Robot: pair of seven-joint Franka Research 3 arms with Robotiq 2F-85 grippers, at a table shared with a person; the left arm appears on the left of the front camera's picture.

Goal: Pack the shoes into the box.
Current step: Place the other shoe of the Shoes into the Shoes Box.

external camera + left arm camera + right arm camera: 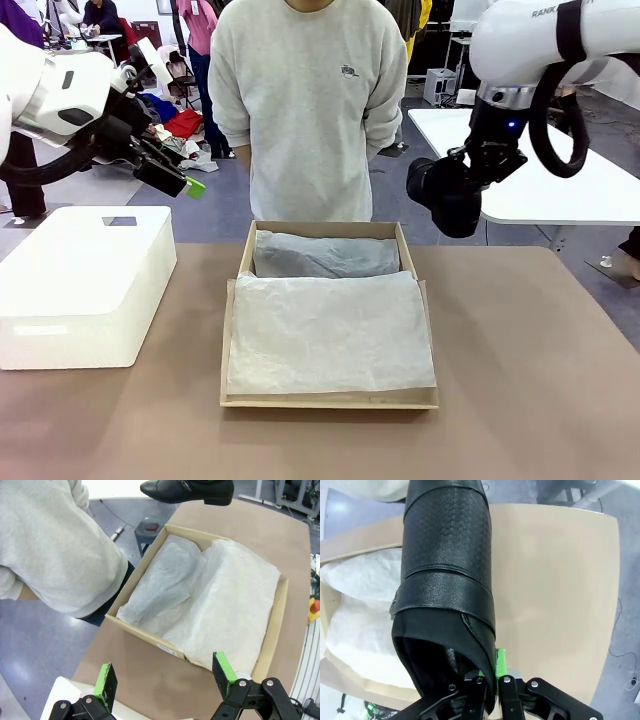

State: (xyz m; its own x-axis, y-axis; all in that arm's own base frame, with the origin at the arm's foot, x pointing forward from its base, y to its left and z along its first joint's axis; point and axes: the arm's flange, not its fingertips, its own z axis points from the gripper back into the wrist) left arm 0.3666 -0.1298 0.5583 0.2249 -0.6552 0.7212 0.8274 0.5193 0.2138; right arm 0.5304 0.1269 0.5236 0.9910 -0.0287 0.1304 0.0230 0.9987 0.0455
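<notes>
The shoe [447, 575] hangs raised off the box's [330, 402] far right corner. The right gripper [492, 681] has its jaws pressed together on the heel collar. The leather looks stiff and glossy, so it is probably slick, and held by that thin rim the toe may swing. The box walls are low, and the tissue [330, 335] lies loose across the inside, soft enough to snag. A person [310, 110] stands just behind the box. The left gripper [161, 660] is spread wide and raised to the box's left, above the foam box [85, 280].
</notes>
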